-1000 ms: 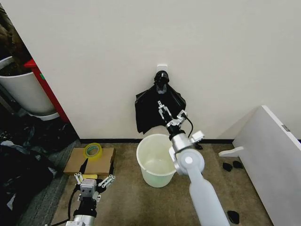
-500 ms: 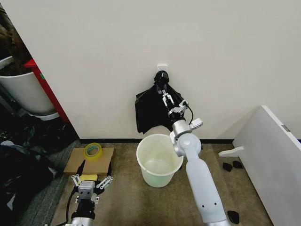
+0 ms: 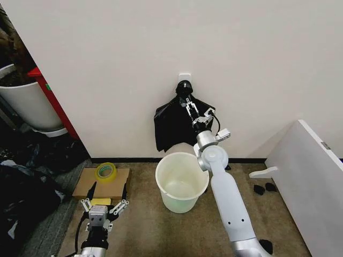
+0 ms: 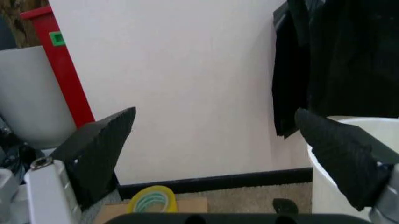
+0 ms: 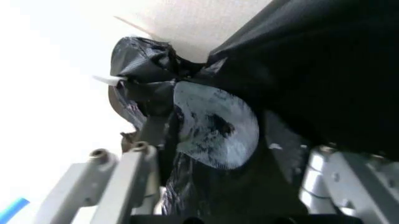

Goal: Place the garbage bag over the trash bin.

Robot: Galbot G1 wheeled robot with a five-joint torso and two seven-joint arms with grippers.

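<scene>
White wall ahead. My right hand (image 3: 192,105) up at hanging garbage bag (image 3: 174,126), fingers closing on it. Trash bin (image 3: 181,182) below, bare. Left hand (image 3: 100,206) low, spread wide, idle.

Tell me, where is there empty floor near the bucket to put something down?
There is bare carpet in front of the trash bin, between the left gripper and the right arm. It gets crowded left of that, where a cardboard sheet holds a tape roll, and behind the bin, where the right gripper reaches up into the garbage bag hanging on the wall.
</scene>
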